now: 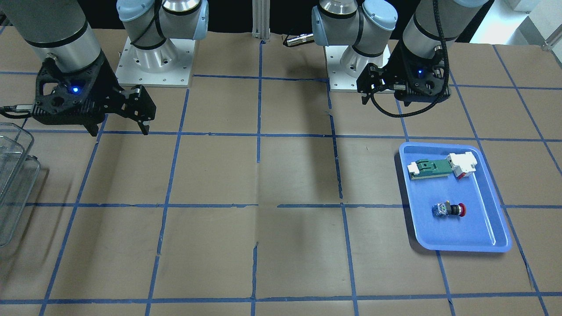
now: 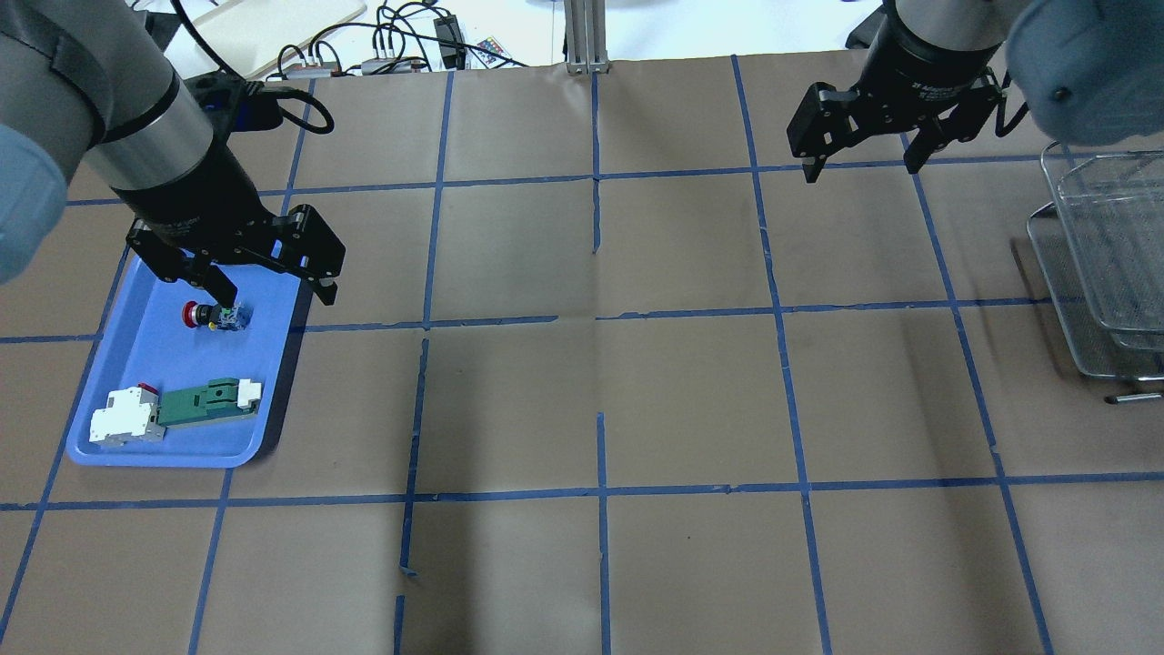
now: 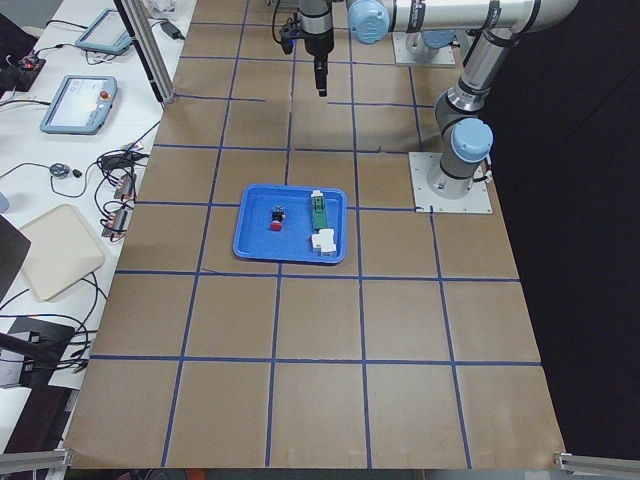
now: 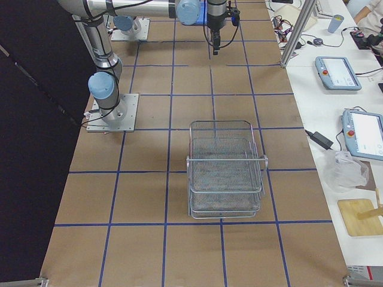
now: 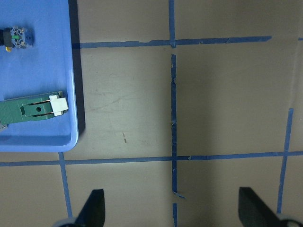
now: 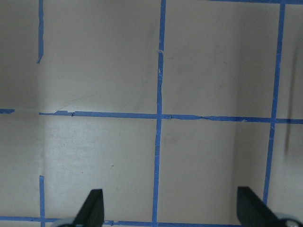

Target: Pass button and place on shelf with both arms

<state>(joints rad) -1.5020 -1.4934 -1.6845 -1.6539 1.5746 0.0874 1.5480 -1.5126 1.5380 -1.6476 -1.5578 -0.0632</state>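
No lettering could be read with any certainty. A thin line of white print ran around the black collar just above the right tool, but it was too small and blurred to make out. The handheld screens on the side bench beside the counter showed coloured patches and a red knob, and any characters on them were too small to read.
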